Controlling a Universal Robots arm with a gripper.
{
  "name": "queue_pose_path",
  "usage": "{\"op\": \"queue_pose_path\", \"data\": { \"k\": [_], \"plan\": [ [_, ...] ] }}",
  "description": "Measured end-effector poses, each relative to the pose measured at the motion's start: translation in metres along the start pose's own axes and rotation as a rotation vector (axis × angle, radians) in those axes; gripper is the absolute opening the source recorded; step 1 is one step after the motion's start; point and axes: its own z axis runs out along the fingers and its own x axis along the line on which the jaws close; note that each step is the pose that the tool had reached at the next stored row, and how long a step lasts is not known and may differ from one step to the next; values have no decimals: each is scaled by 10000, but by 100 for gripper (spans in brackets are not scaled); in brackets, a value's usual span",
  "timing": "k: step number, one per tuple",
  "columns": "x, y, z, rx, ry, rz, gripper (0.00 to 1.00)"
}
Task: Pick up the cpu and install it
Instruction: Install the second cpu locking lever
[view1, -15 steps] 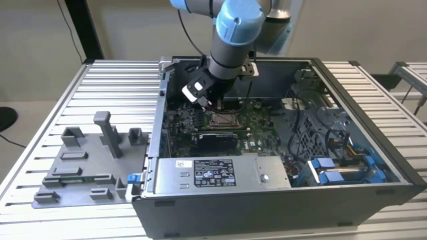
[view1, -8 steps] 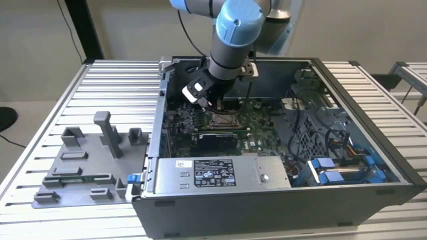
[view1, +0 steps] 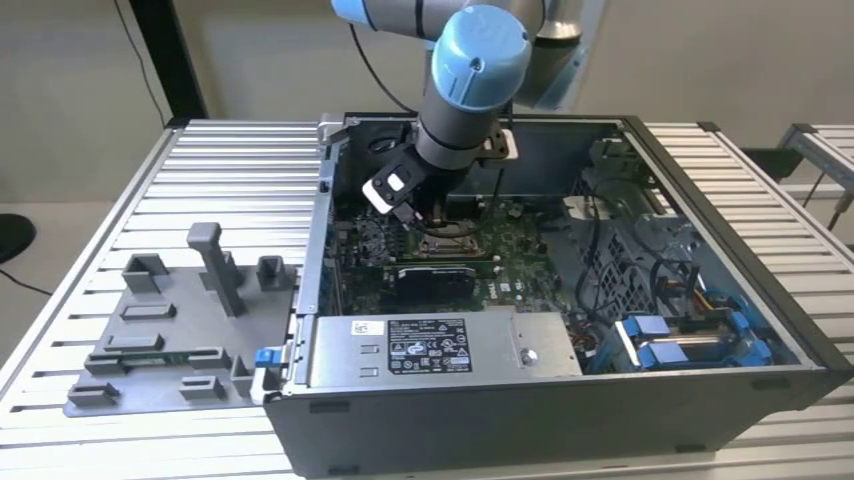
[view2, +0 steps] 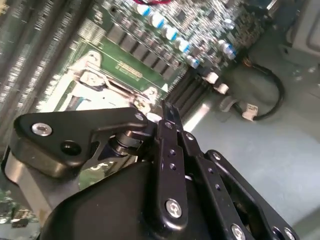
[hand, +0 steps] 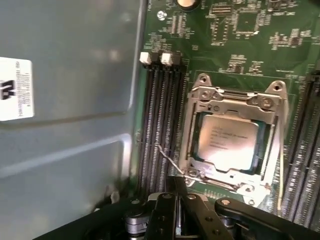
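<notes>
Gripper (hand: 176, 220) positioned low inside computer case (view1: 747, 400), fingers drawn together, nothing held. Just beyond fingertips: cpu (hand: 227, 142) seated flat within metal-framed socket (hand: 200, 92) on motherboard (hand: 250, 30). Memory slots (hand: 157, 125) run beside socket.

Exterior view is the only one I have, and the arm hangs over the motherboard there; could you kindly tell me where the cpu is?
Observer: In the first wrist view the cpu lies flat inside the metal-framed socket, silvery top up.
Operator: Thank you. Is the gripper holding it?
Observer: No. The gripper is apart from the chip, just off the socket's edge.
Operator: And what lies beside the socket?
Observer: Dark memory slots run alongside it, between the socket and a grey metal panel.
</notes>
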Motion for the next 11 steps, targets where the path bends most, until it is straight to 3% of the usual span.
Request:
{"op": "queue_pose_path", "data": {
  "k": [1, 2, 6, 11],
  "plan": [
    [-6, -1, -2, -8, 70, -8, 0],
    [-14, -2, -6, -8, 76, -8, 0],
    [-26, -3, -5, -6, 46, -5, 0],
    [-37, 1, 40, -2, 19, -2, 0]
  ]
}}
